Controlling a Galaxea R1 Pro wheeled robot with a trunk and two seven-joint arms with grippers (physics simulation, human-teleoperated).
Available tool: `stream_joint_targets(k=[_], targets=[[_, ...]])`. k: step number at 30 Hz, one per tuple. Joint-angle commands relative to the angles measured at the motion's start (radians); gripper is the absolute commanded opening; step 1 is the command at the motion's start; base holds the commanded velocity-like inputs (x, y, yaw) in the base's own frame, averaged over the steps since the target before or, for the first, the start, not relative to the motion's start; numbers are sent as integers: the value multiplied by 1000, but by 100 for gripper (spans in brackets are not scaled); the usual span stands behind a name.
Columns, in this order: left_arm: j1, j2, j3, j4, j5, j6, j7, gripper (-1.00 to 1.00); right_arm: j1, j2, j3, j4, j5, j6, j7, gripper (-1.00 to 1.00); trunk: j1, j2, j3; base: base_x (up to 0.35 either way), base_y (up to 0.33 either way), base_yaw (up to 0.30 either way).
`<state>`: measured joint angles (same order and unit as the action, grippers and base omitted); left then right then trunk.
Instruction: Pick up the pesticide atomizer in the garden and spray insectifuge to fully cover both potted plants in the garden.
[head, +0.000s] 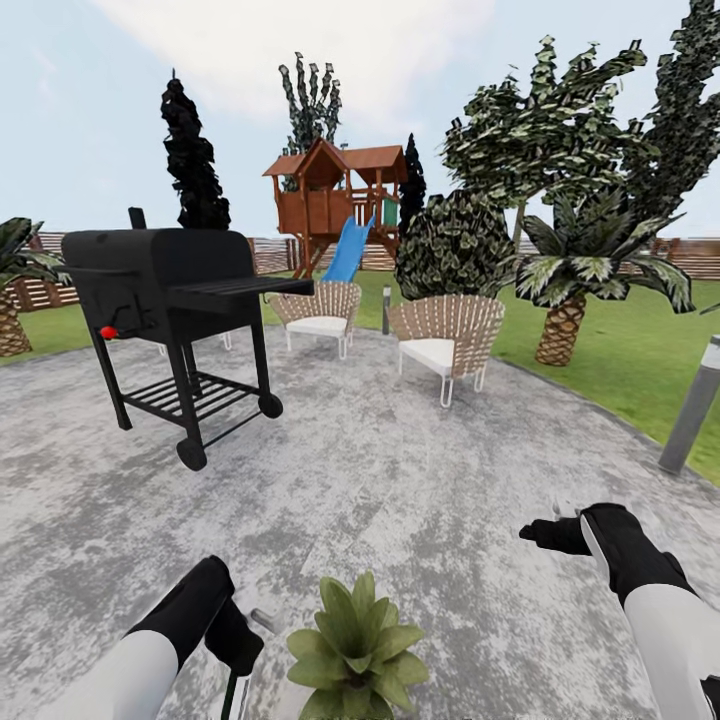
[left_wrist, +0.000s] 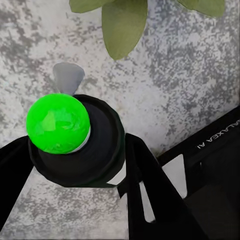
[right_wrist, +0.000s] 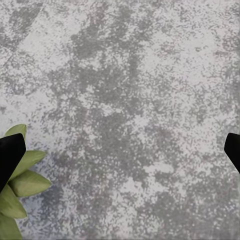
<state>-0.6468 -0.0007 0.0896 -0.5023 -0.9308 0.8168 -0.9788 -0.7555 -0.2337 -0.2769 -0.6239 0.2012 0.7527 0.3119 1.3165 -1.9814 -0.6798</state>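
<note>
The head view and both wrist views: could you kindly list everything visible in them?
potted plant: one, green leaves, on the patio between the arms
pesticide atomizer: one, dark with a bright green ball on top, in the left gripper
grill: one, black, left on the patio
chairs: two, wicker with white cushions, far side of the patio
playhouse: one, brown wood with a blue slide, behind the chairs
palm trees: two, on the lawn, right and far left
patio: one, mottled grey
left gripper: black, closed on the atomizer
right gripper: black, open, above bare paving
</note>
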Motion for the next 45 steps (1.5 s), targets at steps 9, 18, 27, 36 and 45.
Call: stream_joint_targets(k=[9, 18, 27, 36, 45], targets=[[-1, -2, 4, -1, -10, 4, -8, -100, -1, 2, -3, -1, 10, 3, 9, 100, 0, -1, -6, 0, 0, 0], [-1, -2, 4, -1, -10, 4, -8, -100, -1, 2, -2, -2, 10, 4, 9, 100, 0, -1, -6, 0, 0, 0], [-1, -2, 4, -1, -10, 4, -7, -100, -1, 1, -3, -1, 10, 4, 9, 100, 0, -1, -12, 0, 0, 0], [-1, -2, 4, -1, -10, 4, -7, -100, -1, 2, -4, -1, 10, 4, 9, 100, 0, -1, -27, 0, 0, 0], [-1, -2, 4, -1, -10, 4, -8, -100, -1, 2, -4, -2, 10, 4, 9, 100, 23, -43, -60, 0, 0, 0]])
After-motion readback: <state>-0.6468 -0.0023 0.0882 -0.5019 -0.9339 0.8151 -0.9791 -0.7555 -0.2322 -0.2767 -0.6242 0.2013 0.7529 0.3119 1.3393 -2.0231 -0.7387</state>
